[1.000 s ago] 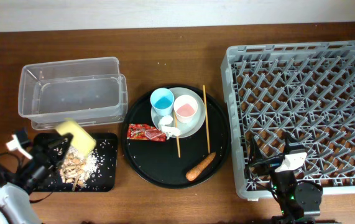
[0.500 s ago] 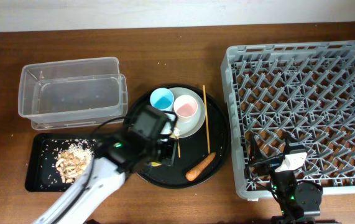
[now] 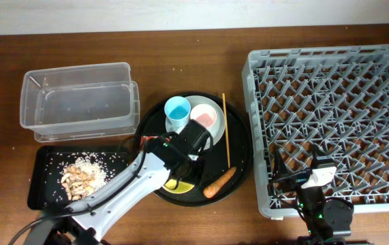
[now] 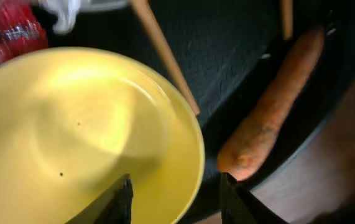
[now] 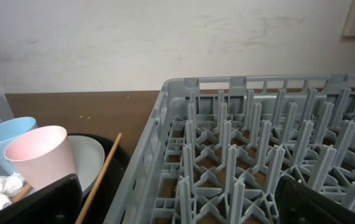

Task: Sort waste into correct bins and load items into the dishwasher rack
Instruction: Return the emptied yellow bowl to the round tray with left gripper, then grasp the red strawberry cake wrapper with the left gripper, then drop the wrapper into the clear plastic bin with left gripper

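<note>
Bowl of plain yellow (image 4: 84,137) lies mouth-up at the front of the round black tray (image 3: 242,160), a few dark specks inside. Left tool (image 4: 175,180) straddles its rim with fingers wide, 1 inside and 1 outside, not pinching. Just beside the bowl lies the carrot (image 4: 270,118). A chopstick (image 4: 165,56) runs past the bowl's far edge, with the red wrapper (image 4: 6,34) and white tissue (image 4: 62,12) beyond. Further back stand the blue cup (image 3: 178,110) and pink cup (image 3: 206,119), side by side at the grey plate (image 3: 216,134). On the bench (image 3: 3,68), food scraps (image 3: 82,173) lie in the small black tray (image 3: 34,197), with the clear tub (image 3: 78,102) behind it. Right tool (image 5: 177,186) hangs wide open at the near edge of the grey rack (image 3: 337,102)
</note>
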Controlling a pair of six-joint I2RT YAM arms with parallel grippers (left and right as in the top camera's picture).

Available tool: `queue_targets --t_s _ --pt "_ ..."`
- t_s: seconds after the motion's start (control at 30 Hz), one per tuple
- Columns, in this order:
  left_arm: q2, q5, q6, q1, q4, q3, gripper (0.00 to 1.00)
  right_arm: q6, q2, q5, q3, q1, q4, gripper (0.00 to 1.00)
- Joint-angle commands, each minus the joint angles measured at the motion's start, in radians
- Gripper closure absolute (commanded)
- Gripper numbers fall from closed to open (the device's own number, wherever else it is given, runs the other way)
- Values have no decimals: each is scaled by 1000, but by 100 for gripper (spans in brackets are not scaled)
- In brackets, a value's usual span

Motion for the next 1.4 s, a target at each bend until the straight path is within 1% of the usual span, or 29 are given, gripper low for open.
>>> queue_targets --t_s 0.0,0.07,0.1,0.13,0.17,0.2,0.27,0.33,0.37,0.43,0.47,0.5,0.53,0.57,0.6,0.67,0.7,0.73,0.8,0.83,0.87,1.0,1.13,1.17,1.2,1.23,1.27,1.3,1.37 --pt "-47 -140 22 0 -84 150 55 2 -6 1 -5 6 -5 2" --pt "-50 -301 23 24 -141 210 49 2 -6 1 -5 6 -5 2" --pt "-50 -330 23 45 -141 211 49 2 -6 1 -5 6 -5 2" --pt "-50 -332 23 83 -144 211 50 1 -6 1 -5 6 -5 2" --pt "-50 -332 23 113 -144 211 55 2 -6 1 -5 6 -5 2" --pt "-50 -331 22 140 -146 211 57 2 -6 1 -5 6 -5 2" --pt "-50 -331 18 207 -162 206 56 2 -6 1 -5 6 -5 2" --pt "-46 -331 -73 259 -154 185 57 2 -6 1 -5 6 -5 2" --pt "-43 -331 -147 280 -142 164 60 1 -6 1 -5 6 -5 2" --pt "-42 -328 -270 304 -59 85 59 2 -6 1 -5 6 -5 2" --pt "-42 -306 -309 306 8 33 51 2 -6 1 -5 6 -5 2" --pt "-42 -285 -334 306 55 2 46 1 -6 1 -5 6 -5 2" --pt "-41 -278 -375 306 103 -35 46 1 -6 1 -5 6 -5 2" --pt "-41 -278 -458 306 139 -68 43 2 -6 1 -5 6 -5 2" --pt "-41 -278 -525 306 180 -104 42 2 -6 1 -5 6 -5 2" --pt "-39 -278 -628 306 231 -156 42 1 -6 1 -5 6 -5 1" --pt "-39 -278 -658 306 262 -184 42 2 -6 1 -5 6 -5 2" --pt "-39 -277 -670 306 296 -205 42 1 -6 1 -5 6 -5 2" --pt "-38 -226 -678 306 391 -245 42 2 -6 1 -5 6 -5 2" --pt "-38 -230 -731 306 399 -256 42 2 -6 1 -5 6 -5 2" --pt "-37 -229 -742 306 418 -256 42 2 -6 1 -5 6 -5 2" --pt "-30 -230 -752 306 451 -256 42 1 -6 1 -5 6 -5 2" --pt "68 -229 -752 306 488 -256 42 2 -6 1 -5 6 -5 2" --pt "85 -230 -751 306 499 -256 53 2 -6 1 -5 6 -5 2" --pt "91 -230 -751 306 504 -256 61 2 -6 1 -5 6 -5 2" --pt "95 -230 -751 306 507 -256 71 2 -6 1 -5 6 -5 2" --pt "95 -249 -747 306 507 -256 89 1 -6 1 -5 6 -5 2" --pt "95 -248 -747 306 507 -256 98 2 -6 1 -5 6 -5 2" --pt "84 -248 -739 306 507 -255 100 2 -6 1 -5 6 -5 2"
